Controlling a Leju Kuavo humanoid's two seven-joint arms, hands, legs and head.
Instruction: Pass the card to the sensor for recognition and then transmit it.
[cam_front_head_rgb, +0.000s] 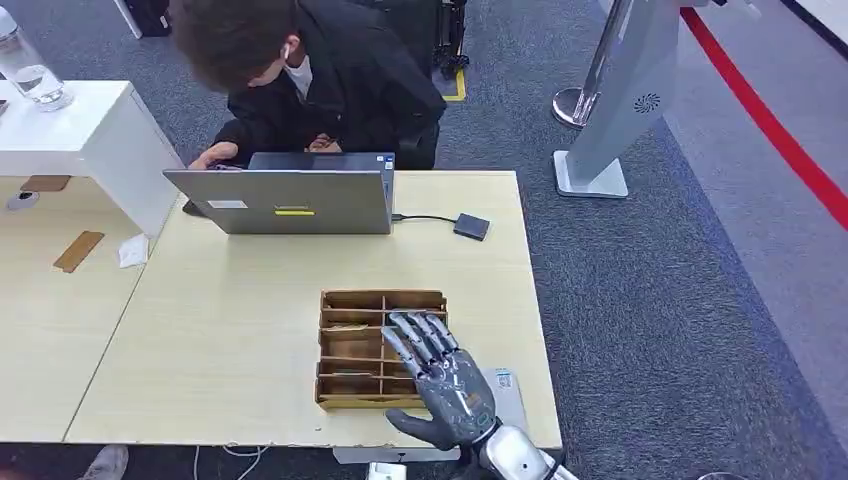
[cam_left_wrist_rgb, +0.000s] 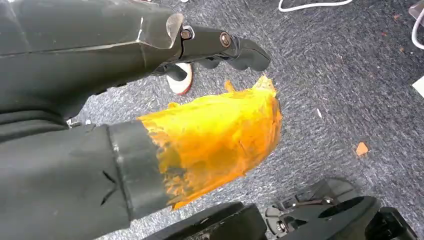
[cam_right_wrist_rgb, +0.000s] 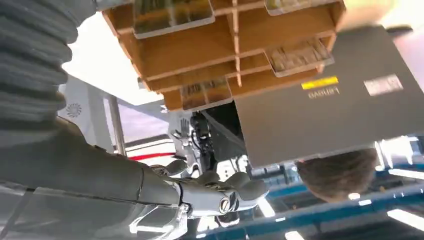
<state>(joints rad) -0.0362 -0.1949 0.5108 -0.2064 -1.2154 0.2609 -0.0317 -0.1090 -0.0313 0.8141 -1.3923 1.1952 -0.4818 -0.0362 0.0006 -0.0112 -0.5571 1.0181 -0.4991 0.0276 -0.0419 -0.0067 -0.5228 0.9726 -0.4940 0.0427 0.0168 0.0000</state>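
A wooden divided box (cam_front_head_rgb: 350, 345) stands near the table's front edge, with cards lying in some compartments (cam_front_head_rgb: 344, 327). My right hand (cam_front_head_rgb: 440, 375) hovers over the box's right side, fingers straight and apart, holding nothing. The right wrist view shows the box (cam_right_wrist_rgb: 200, 45), cards in its slots (cam_right_wrist_rgb: 297, 56) and my fingers (cam_right_wrist_rgb: 225, 197) a little away from it. A small dark sensor box (cam_front_head_rgb: 471, 226) lies beside the laptop, joined to it by a cable. My left hand (cam_left_wrist_rgb: 210, 130) hangs over the carpet, thumb wrapped in orange tape, holding nothing.
An open grey laptop (cam_front_head_rgb: 285, 200) stands at the table's far side, with a person (cam_front_head_rgb: 320, 70) seated behind it. A flat grey piece with a blue label (cam_front_head_rgb: 506, 390) lies right of my hand. A white shelf (cam_front_head_rgb: 90, 130) and a stand (cam_front_head_rgb: 610, 110) flank the table.
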